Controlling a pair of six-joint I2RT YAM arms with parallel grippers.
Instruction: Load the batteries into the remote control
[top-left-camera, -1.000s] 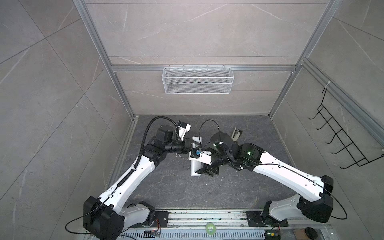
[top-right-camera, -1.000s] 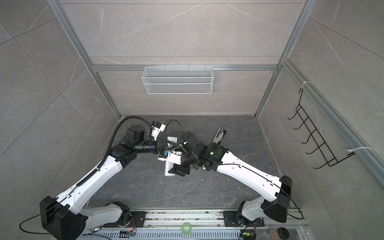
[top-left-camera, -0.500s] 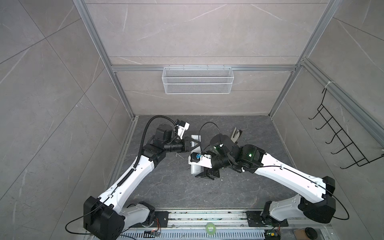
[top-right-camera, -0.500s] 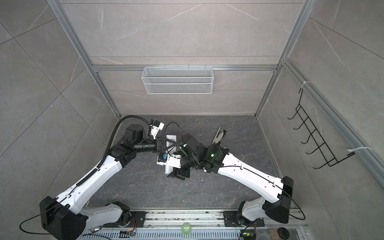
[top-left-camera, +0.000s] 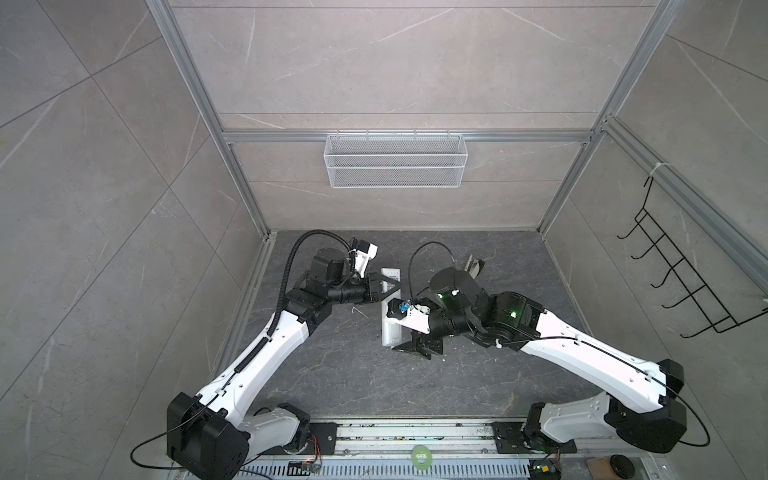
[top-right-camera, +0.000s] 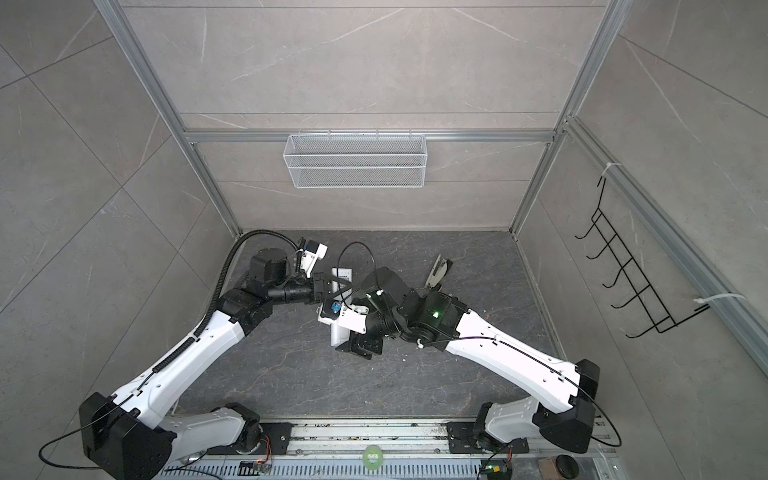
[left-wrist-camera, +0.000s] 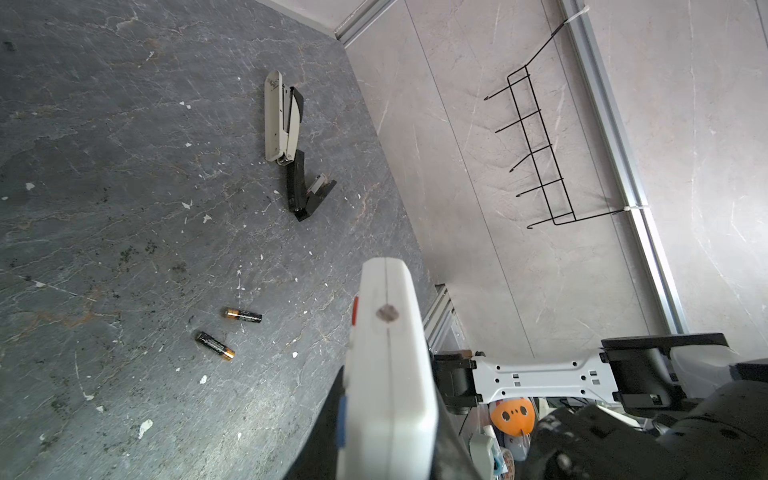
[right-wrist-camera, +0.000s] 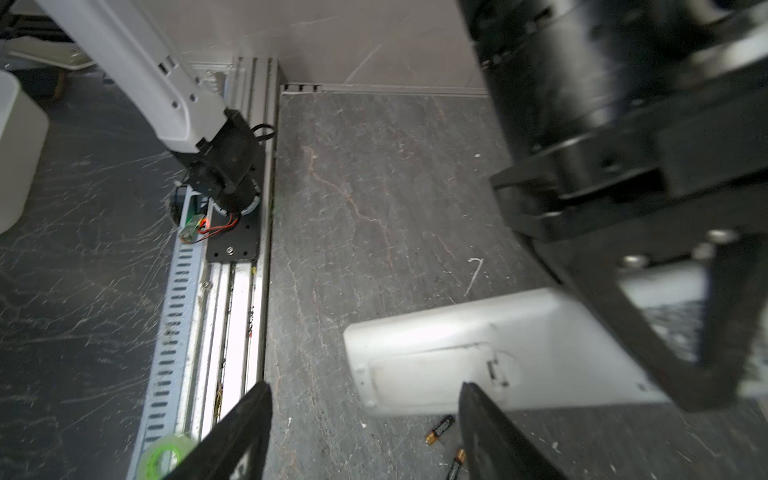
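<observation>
My left gripper (top-left-camera: 388, 289) is shut on the remote control (top-left-camera: 390, 334), a slim white bar held above the dark table, also in the other top view (top-right-camera: 337, 334). In the left wrist view the remote control (left-wrist-camera: 390, 374) runs out from between the gripper's (left-wrist-camera: 386, 451) fingers. My right gripper (top-left-camera: 411, 347) stands open at the remote's near end. In the right wrist view the remote's (right-wrist-camera: 457, 332) plain back shows a fitted cover (right-wrist-camera: 432, 370) between the spread jaws of the gripper (right-wrist-camera: 365, 388). Two batteries (left-wrist-camera: 243, 315) (left-wrist-camera: 215, 345) lie loose on the table, seen again as batteries (right-wrist-camera: 439, 429) (right-wrist-camera: 455, 463) under the remote.
A grey-and-black stapler (top-left-camera: 473, 266) (left-wrist-camera: 282, 120) lies open toward the back right. A white wire basket (top-left-camera: 395, 160) hangs on the back wall and a black hook rack (top-left-camera: 681, 282) on the right wall. A green tape roll (top-left-camera: 420, 455) sits on the front rail. White specks dot the table.
My right gripper has shifted slightly toward the front at the remote's near end and its jaws stand a little wider. The left gripper holds the remote where it was.
</observation>
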